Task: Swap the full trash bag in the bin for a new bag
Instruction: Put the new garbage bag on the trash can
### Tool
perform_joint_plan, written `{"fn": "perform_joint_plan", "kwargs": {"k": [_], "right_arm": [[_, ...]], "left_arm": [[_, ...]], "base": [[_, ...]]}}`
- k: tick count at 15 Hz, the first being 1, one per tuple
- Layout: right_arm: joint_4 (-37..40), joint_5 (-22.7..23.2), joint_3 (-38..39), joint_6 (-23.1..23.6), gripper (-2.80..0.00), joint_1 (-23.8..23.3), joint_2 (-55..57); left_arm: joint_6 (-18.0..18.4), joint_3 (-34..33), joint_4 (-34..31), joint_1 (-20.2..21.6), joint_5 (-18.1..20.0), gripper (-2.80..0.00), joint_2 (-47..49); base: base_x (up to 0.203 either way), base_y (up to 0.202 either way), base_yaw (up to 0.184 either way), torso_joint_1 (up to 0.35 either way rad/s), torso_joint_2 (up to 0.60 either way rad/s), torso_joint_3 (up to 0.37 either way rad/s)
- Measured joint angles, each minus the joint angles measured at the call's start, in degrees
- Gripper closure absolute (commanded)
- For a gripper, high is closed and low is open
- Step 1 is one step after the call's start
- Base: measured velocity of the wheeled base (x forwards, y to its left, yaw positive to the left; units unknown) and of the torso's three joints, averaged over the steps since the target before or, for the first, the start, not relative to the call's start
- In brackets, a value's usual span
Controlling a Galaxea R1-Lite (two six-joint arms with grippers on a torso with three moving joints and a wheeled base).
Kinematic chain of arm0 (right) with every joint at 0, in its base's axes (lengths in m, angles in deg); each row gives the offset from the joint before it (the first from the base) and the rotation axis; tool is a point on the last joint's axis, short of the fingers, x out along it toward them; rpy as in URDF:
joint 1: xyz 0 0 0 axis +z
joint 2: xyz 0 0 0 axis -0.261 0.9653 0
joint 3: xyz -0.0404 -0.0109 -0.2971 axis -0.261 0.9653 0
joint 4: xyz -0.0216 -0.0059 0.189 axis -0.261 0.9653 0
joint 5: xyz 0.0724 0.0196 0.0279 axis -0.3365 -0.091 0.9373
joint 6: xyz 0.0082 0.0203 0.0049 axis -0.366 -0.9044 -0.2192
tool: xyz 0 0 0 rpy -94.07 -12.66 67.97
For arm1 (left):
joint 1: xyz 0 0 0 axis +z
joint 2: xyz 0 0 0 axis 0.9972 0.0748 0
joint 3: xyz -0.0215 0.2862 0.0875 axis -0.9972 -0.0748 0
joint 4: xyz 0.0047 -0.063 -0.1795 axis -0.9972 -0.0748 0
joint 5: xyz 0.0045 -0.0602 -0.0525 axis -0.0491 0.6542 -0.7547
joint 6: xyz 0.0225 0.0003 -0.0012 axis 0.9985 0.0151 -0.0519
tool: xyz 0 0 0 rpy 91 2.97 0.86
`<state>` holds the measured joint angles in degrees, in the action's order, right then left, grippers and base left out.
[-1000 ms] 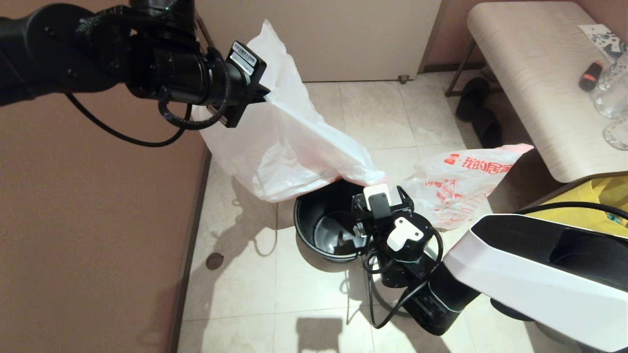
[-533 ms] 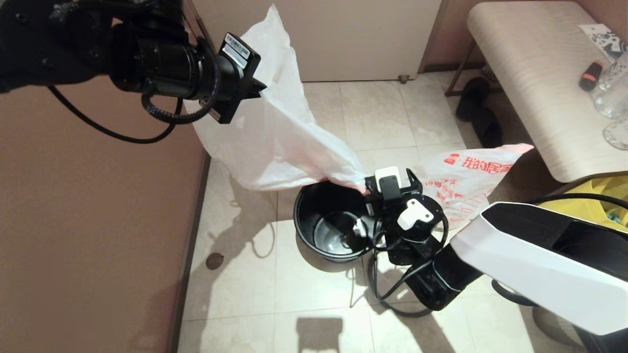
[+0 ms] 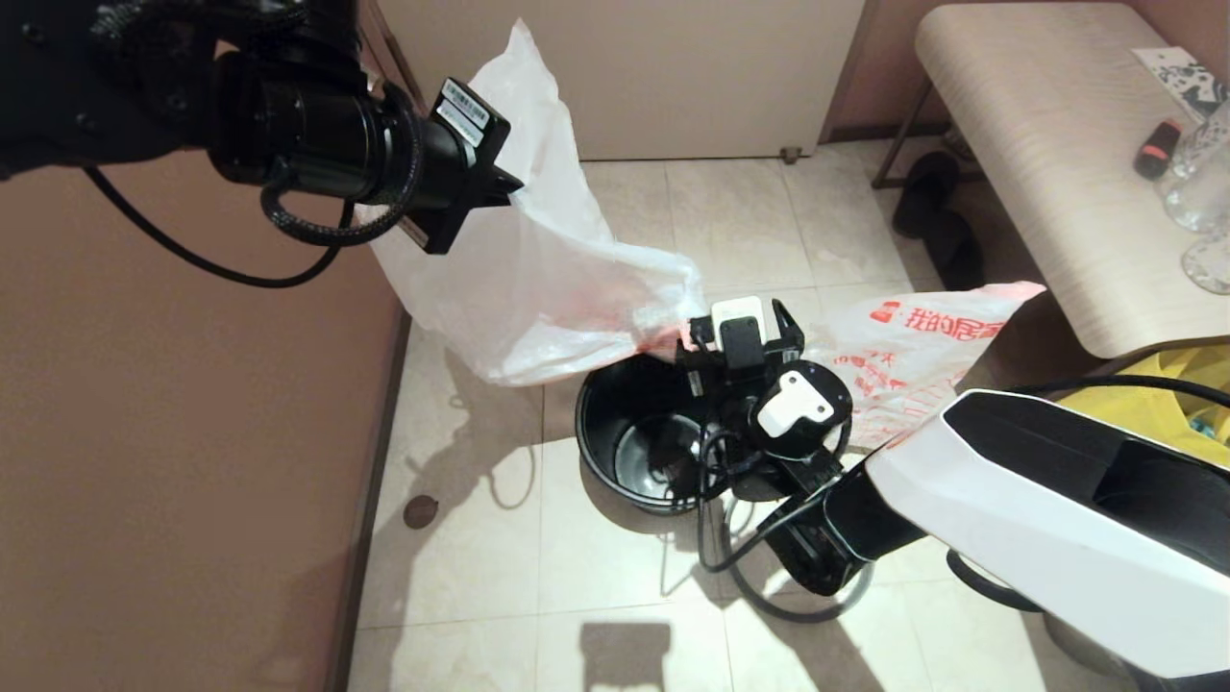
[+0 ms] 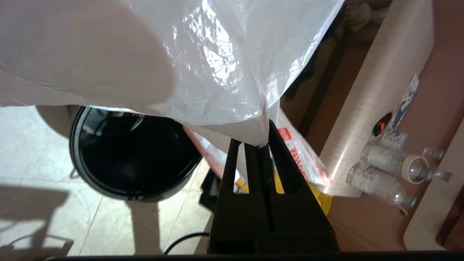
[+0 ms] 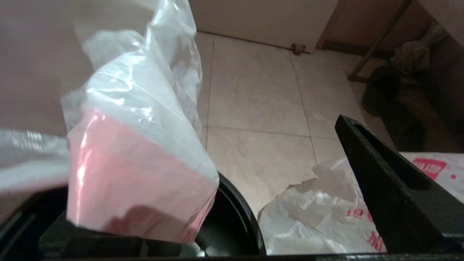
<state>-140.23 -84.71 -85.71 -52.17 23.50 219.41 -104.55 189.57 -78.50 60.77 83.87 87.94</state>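
My left gripper [image 3: 509, 183] is raised high at the left, shut on a corner of the new bag [image 3: 538, 288]; the closed fingers [image 4: 259, 143] pinch the crinkled white plastic [image 4: 181, 72]. The bag sags down to the far rim of the black bin [image 3: 588, 452], which holds no bag. My right gripper [image 3: 697, 336] hovers over that rim, open, its jaws wide apart [image 5: 217, 174]. The bag's pink edge [image 5: 137, 174] drapes over one of its fingers. The full trash bag [image 3: 913, 356], with red print, lies on the floor to the right of the bin.
A grey hoop [image 3: 769, 607] lies on the tiles under my right arm. A pale bench [image 3: 1057, 173] with bottles [image 3: 1196, 183] stands at the right, a yellow bag [image 3: 1182, 384] below it. Dark shoes [image 3: 932, 211] sit by the bench leg. A brown wall [image 3: 192, 432] closes the left.
My right gripper moved left and away along the bin's far rim. The new bag, taut between both grippers before, now hangs slacker with a fold. My left gripper rose a little, then held.
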Motion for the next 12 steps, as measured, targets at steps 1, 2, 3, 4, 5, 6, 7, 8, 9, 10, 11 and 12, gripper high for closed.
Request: {"fn": "perform_joint_plan", "kwargs": {"k": [1,2,3,4,5,6,7,8,9,10,11,12], "right_arm": [[0.28,0.00,-1.67,0.00,-2.80,0.09,-0.11],[0.75,-0.04,-2.69,0.00,-2.80,0.19,-0.21],[0.88,-0.06,-3.29,0.00,-2.80,0.21,-0.31],[0.90,-0.14,-3.61,0.00,-2.80,0.21,-0.43],[1.10,-0.15,-3.81,0.00,-2.80,0.21,-0.56],[1.52,-0.17,-3.88,0.00,-2.80,0.21,-0.68],[1.68,-0.23,-4.04,0.00,0.00,0.21,-0.76],[1.74,-0.20,-4.35,0.00,0.00,0.21,-0.80],[1.82,-0.12,-4.78,0.00,0.00,0.21,-0.86],[1.90,-0.08,-5.17,0.00,0.00,0.17,-0.89],[1.93,-0.06,-5.38,-0.03,0.00,0.12,-0.94],[1.90,-0.11,-5.47,-0.07,0.00,0.10,-0.98]], "left_arm": [[0.05,0.00,-0.69,0.01,0.14,0.00,0.12],[0.02,0.00,-0.94,0.20,0.20,0.00,0.34],[0.02,0.00,-1.23,0.35,0.28,0.00,0.58],[0.00,-0.02,-1.61,0.39,0.59,0.00,0.75],[0.05,-0.02,-2.11,0.39,1.26,0.00,0.85],[-0.04,-0.05,-2.40,0.39,1.60,0.00,0.92],[-0.03,-0.06,-2.72,0.45,1.60,0.00,0.96],[0.03,-0.06,-3.25,0.50,1.60,0.00,0.98],[-0.01,-0.06,-3.62,0.50,1.62,0.00,1.02],[-0.04,-0.06,-3.89,0.46,1.70,0.00,1.05],[-0.06,-0.06,-4.23,0.44,1.70,0.00,1.07],[-0.12,-0.06,-4.72,0.44,1.70,0.00,1.13]], "base": [[0.000,0.000,0.000,0.000,0.00,0.000],[0.000,0.000,0.000,0.000,0.00,0.000],[0.000,0.000,0.000,0.000,0.00,0.000],[0.000,0.000,0.000,0.000,0.00,0.000],[0.000,0.000,0.000,0.000,0.00,0.000],[0.000,0.000,0.000,0.000,0.00,0.000],[0.000,0.000,0.000,0.000,0.00,0.000],[0.000,0.000,0.000,0.000,0.00,0.000],[0.000,0.000,0.000,0.000,0.00,0.000],[0.000,0.000,0.000,0.000,0.00,0.000],[0.000,0.000,0.000,0.000,0.00,0.000],[0.000,0.000,0.000,0.000,0.00,0.000]]}}
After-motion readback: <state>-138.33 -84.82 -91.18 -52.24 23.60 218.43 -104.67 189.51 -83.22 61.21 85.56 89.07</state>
